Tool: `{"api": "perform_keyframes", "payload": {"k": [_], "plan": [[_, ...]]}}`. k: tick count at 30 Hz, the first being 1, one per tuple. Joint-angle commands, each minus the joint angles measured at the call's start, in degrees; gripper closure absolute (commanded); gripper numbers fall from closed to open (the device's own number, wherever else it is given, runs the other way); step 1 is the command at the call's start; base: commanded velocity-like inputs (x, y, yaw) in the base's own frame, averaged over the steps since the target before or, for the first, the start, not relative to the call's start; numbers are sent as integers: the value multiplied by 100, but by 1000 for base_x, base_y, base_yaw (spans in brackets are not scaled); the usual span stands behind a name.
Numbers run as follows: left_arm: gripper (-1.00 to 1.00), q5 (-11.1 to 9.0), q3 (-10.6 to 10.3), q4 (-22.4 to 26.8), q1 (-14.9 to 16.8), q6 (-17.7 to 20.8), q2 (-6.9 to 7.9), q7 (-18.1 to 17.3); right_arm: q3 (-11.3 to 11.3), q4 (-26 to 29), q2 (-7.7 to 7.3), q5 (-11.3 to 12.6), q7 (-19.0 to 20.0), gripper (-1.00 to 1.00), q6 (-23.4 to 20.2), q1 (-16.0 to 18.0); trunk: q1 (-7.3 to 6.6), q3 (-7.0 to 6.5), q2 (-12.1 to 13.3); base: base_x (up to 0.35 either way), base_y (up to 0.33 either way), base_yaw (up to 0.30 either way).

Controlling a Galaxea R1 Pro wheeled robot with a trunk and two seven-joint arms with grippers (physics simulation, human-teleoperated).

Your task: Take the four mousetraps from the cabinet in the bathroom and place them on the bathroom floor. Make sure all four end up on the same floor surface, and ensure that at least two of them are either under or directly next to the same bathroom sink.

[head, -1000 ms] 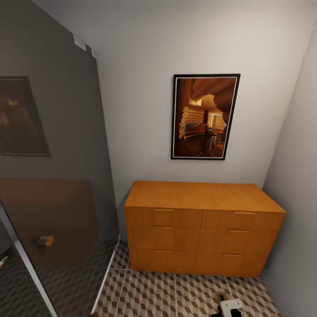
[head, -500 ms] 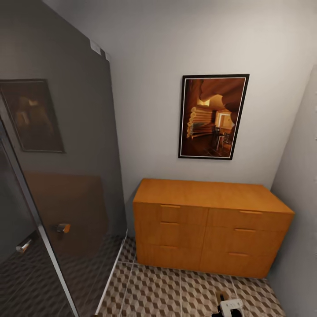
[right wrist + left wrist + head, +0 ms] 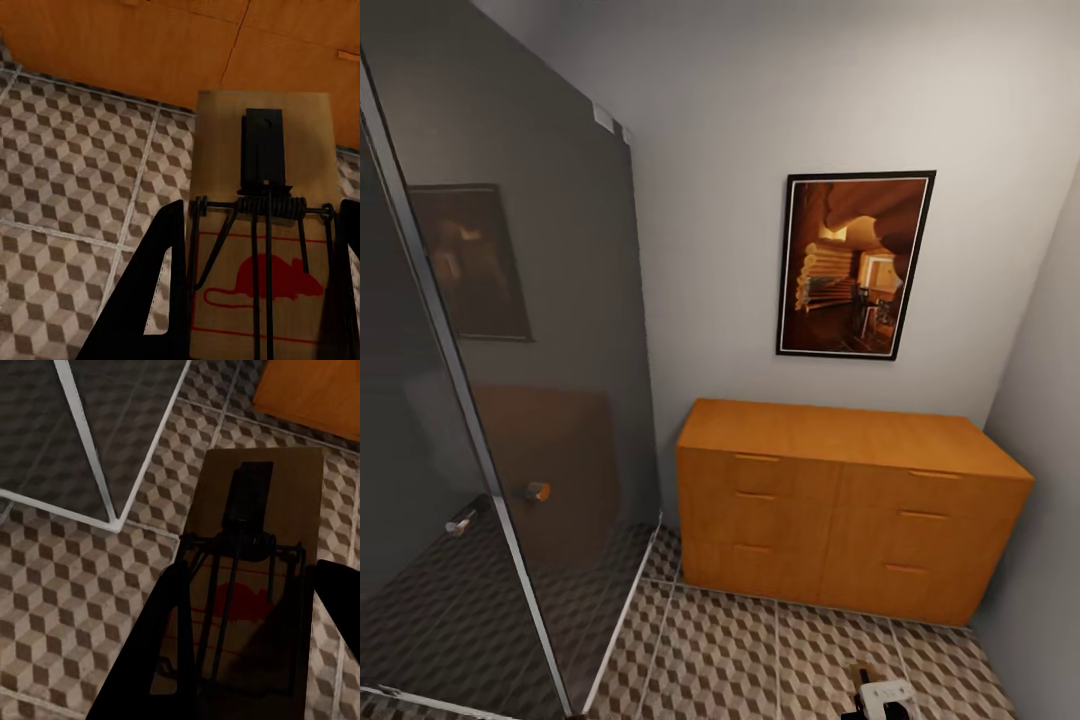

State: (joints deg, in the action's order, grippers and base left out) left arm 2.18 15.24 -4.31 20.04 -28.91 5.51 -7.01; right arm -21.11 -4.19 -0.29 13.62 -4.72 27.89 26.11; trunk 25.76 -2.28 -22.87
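The honey-orange cabinet (image 3: 850,505) is seen in the head view standing against the back wall, its drawer fronts all shut and its flat top bare, with a framed picture (image 3: 855,264) hung on the wall above it. A dark glass shower screen (image 3: 510,400) with a pale metal frame is seen on the left of that view, and the cube-patterned bathroom floor (image 3: 730,660) is spread out in front of the cabinet. At the bottom edge of the head view a small white and black part of the robot (image 3: 880,697) is visible. In the left wrist view, the left gripper (image 3: 251,607) is closed on a mousetrap (image 3: 259,510), which is held between the two dark fingers with its board pointing out beyond them, above the tiles and near the corner of the shower frame. In the right wrist view, the right gripper (image 3: 259,262) is likewise clamped on a second mousetrap (image 3: 262,135), its red mouse print and dark spring clearly seen; this trap is held over the floor just in front of the cabinet's lower drawer fronts.
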Motion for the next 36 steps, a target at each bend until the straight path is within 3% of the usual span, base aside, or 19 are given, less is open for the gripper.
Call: {"api": "perform_keyframes", "payload": {"k": [1,36], "plan": [[100,19,49,-27,9,-30,4,-25,-52,-19,2,53,15,100,32,5,2,2,-5,-6,0,278],[100,37,49,-27,0,-16,3,-22,-52,-16,2,53,15,100,32,3,2,2,-5,0,0,299]]}}
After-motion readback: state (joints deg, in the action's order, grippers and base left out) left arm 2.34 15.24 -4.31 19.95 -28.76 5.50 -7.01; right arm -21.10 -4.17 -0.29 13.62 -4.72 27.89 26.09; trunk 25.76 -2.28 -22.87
